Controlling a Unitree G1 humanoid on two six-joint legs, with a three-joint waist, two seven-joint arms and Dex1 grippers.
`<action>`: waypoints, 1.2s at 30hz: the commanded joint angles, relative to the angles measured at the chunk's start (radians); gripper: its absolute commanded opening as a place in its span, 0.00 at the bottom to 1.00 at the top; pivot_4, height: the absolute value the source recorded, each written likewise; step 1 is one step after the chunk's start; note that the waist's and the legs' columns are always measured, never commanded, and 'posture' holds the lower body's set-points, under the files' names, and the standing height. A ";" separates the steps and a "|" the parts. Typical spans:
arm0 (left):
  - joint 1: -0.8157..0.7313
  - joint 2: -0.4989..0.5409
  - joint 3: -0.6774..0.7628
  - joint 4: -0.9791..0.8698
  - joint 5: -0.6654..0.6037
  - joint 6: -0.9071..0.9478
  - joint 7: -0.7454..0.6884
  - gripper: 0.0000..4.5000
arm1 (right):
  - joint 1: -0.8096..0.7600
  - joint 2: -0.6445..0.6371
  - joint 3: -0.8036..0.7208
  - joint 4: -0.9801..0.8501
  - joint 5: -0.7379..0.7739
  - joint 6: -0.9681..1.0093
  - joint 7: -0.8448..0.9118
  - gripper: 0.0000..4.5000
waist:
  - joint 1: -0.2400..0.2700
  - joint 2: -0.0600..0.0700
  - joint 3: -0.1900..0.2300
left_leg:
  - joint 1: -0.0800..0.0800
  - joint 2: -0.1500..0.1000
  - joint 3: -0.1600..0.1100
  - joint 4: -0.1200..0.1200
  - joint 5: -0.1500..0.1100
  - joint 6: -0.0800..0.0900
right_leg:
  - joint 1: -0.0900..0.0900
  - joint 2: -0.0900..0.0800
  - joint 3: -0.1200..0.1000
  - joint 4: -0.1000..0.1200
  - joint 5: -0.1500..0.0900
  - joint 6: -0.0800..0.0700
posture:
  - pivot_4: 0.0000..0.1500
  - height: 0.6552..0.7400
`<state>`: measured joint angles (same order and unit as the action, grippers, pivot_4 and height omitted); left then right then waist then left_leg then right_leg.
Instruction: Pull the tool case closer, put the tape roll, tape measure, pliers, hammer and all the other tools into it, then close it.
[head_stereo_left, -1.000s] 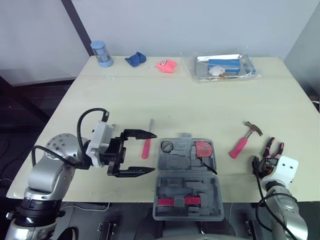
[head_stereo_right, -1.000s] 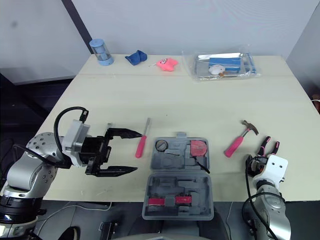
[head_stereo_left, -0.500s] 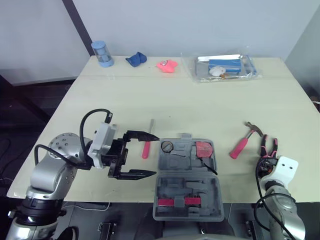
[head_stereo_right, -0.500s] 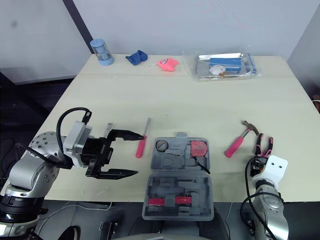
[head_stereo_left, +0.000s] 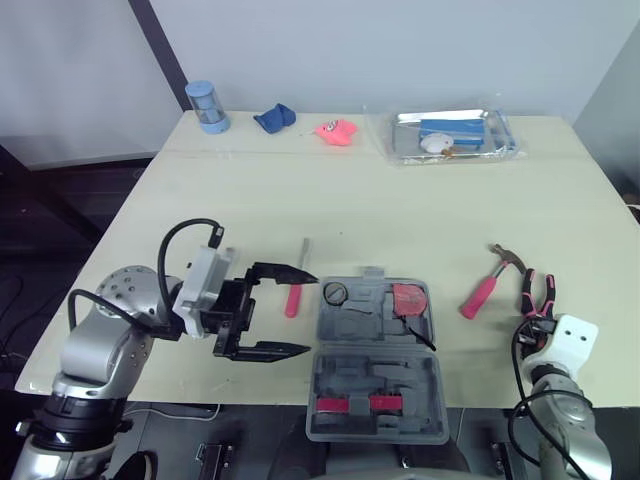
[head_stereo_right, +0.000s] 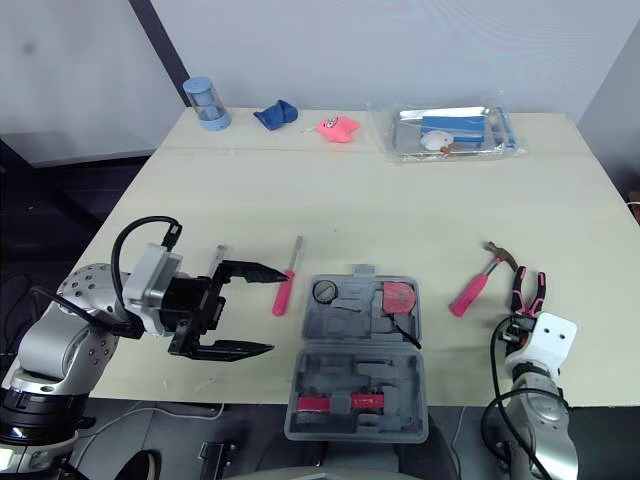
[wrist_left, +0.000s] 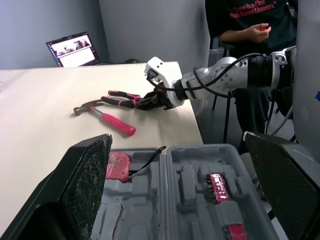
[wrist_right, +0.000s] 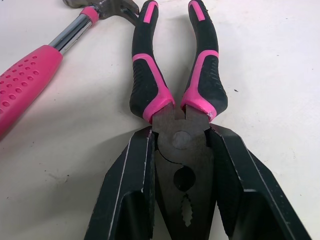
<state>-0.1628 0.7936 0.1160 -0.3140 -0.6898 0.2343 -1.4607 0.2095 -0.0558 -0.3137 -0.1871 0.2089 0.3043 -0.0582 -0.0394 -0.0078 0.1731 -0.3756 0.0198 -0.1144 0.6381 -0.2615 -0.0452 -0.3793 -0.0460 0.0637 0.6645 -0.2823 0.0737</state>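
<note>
Right gripper (wrist_right: 181, 132) having swung pliers (wrist_right: 176, 116) closer beside hammer (head_stereo_left: 485, 285) since second ago.
Table (head_stereo_left: 400, 200) carrying open tool case (head_stereo_left: 375, 365) at near edge, looking already pulled close.
Left gripper (head_stereo_left: 305, 310) hanging wide open just left of case, over screwdriver (head_stereo_left: 294, 295).
Right gripper clamping pliers by head, handles pointing away, well right of case.
Step in hand: packing pliers.
Next move probably calling for lifting, carrying left over case, releasing into free slot.

Grey tool case (head_stereo_left: 372, 368) open; tape measure (head_stereo_left: 407, 297) seemingly inside; pink hammer (head_stereo_left: 479, 291), pliers (wrist_right: 180, 136) lying at its right.
</note>
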 joint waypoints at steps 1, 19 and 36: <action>-0.014 0.001 0.021 -0.016 -0.027 0.001 0.007 1.00 | 0.024 -0.014 -0.053 -0.002 0.013 0.003 -0.011 0.22 | 0.000 0.000 0.000 | 0.000 0.000 0.000 0.000 0.000 0.000 | 0.000 0.000 0.000 0.000 0.000 0.000 | 1.00 1.00; -0.050 0.006 0.005 0.020 -0.031 -0.020 -0.045 1.00 | 0.097 -0.357 -0.095 -0.194 0.156 0.029 0.375 0.22 | -0.007 0.008 0.003 | 0.000 0.000 0.002 0.000 0.000 0.000 | 0.000 0.000 0.002 0.000 0.000 0.000 | 1.00 1.00; -0.018 0.070 0.069 0.133 -0.001 -0.096 -0.119 1.00 | -0.331 -0.850 0.336 -0.332 0.244 0.323 0.940 0.22 | -0.004 0.006 0.004 | -0.002 0.000 -0.001 0.002 0.000 0.000 | 0.000 0.000 -0.001 -0.001 0.000 0.000 | 1.00 1.00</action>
<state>-0.1919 0.8460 0.1540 -0.1818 -0.6918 0.1593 -1.5434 -0.0709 -0.8853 -0.0231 -0.4926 0.4673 0.6142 0.8364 -0.0438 -0.0019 0.1775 -0.3782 0.0198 -0.1156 0.6402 -0.2614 -0.0451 -0.3798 -0.0456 0.0621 0.6635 -0.2822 0.0739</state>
